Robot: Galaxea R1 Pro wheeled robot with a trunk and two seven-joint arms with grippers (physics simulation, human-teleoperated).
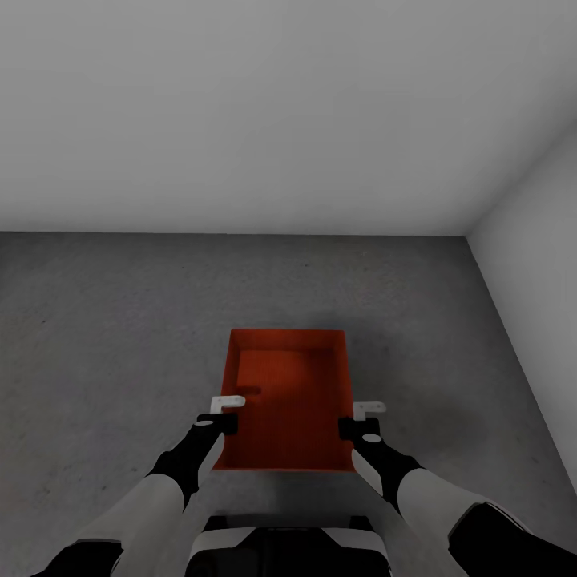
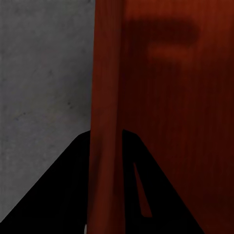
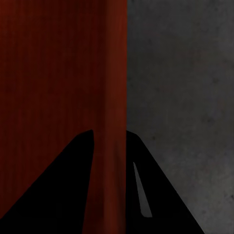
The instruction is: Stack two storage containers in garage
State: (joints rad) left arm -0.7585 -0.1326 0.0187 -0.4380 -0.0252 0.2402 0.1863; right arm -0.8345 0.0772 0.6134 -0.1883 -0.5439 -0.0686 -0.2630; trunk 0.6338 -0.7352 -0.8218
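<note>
Orange-red storage container (image 1: 290,401) held open side up over the concrete floor (image 1: 96,336) of the garage, near a white wall corner (image 1: 513,240). Left hand (image 1: 227,410) clamped on the left side wall, one finger inside, one outside, as confirmed in the left wrist view (image 2: 105,161). Right hand (image 1: 362,417) clamped likewise on the right wall (image 3: 109,165). Gripped on opposite walls to keep the tub level, judged ready for lowering. Contact with floor: cannot tell
</note>
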